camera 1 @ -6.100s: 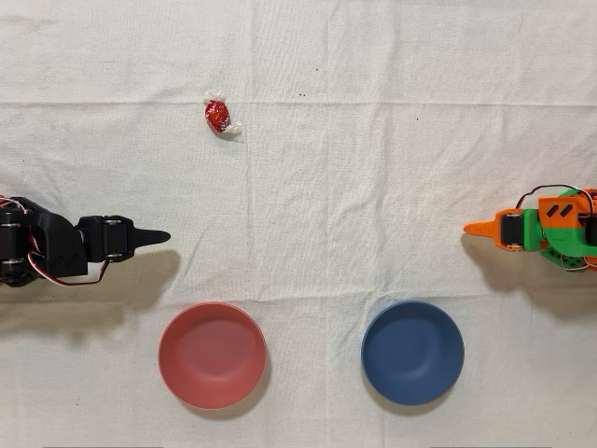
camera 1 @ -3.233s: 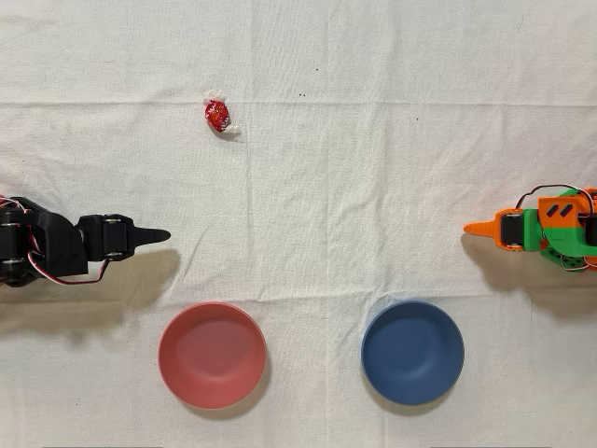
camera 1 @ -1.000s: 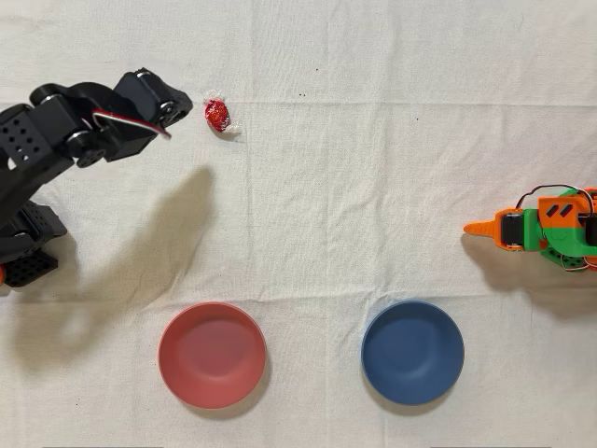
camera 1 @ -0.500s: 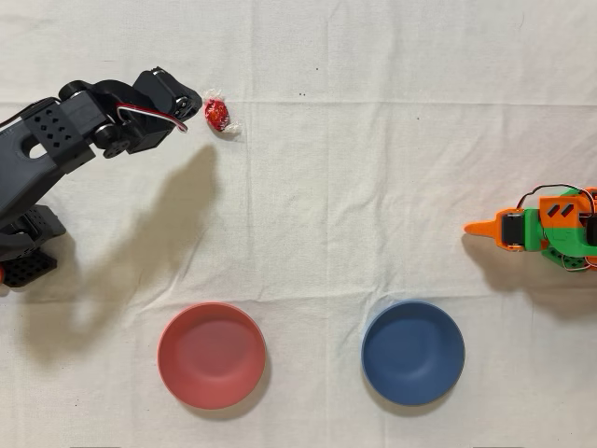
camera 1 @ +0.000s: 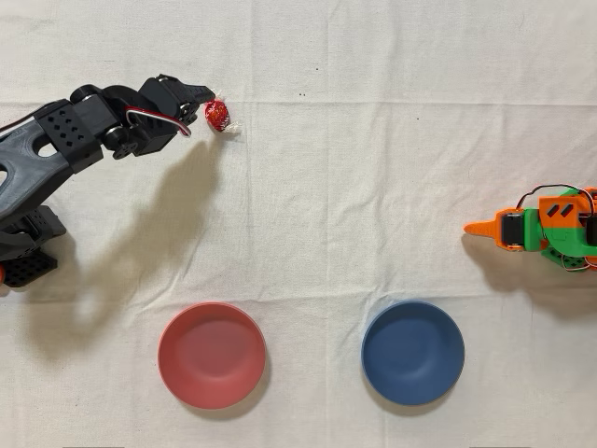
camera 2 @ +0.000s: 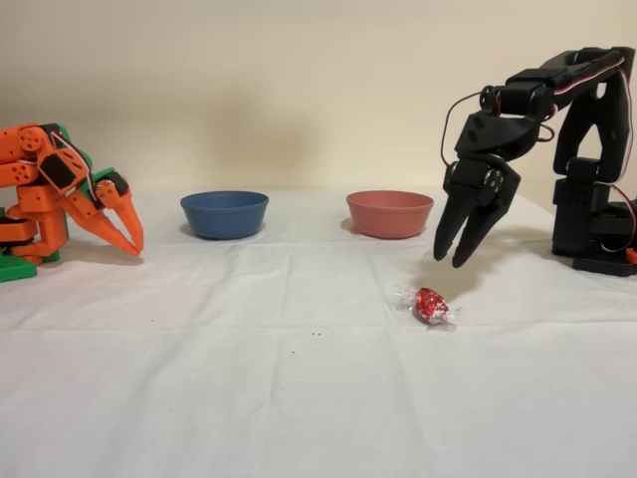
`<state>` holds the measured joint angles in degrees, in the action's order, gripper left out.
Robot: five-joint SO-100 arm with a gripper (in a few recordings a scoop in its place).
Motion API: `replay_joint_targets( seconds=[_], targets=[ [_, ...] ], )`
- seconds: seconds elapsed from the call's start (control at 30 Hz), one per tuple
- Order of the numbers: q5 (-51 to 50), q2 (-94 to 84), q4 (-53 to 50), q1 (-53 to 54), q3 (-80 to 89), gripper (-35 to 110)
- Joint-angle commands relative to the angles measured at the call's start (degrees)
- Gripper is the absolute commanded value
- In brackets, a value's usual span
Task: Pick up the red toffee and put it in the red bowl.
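The red toffee [camera 1: 217,114] [camera 2: 430,305] lies on the white cloth, a small shiny red candy with clear twisted ends. My black arm's gripper [camera 1: 201,100] [camera 2: 451,259] hangs just above it, pointing down, with its tips a little to the left of the candy in the overhead view. The two fingers stand apart with nothing between them, and there is a gap of air down to the toffee in the fixed view. The red bowl [camera 1: 212,355] [camera 2: 389,213] sits empty, lower centre-left in the overhead view.
A dark blue bowl [camera 1: 412,352] [camera 2: 224,213] stands beside the red one. The idle orange arm [camera 1: 541,227] [camera 2: 60,199] rests at the opposite table end. A white wrinkled cloth covers the table.
The black arm left its rest pose and swung up to the toffee. Over the last second its gripper moved further right, closer to the candy. The toffee has not moved.
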<state>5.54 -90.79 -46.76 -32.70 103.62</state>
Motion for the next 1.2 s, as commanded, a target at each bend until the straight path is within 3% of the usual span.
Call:
replay_joint_targets(
  seconds=[0.0,1.17],
  targets=[
    [1.76,-2.02,1.67,-0.79,1.23,25],
    [9.93,9.76,12.92,1.23,2.02,27]
  ],
)
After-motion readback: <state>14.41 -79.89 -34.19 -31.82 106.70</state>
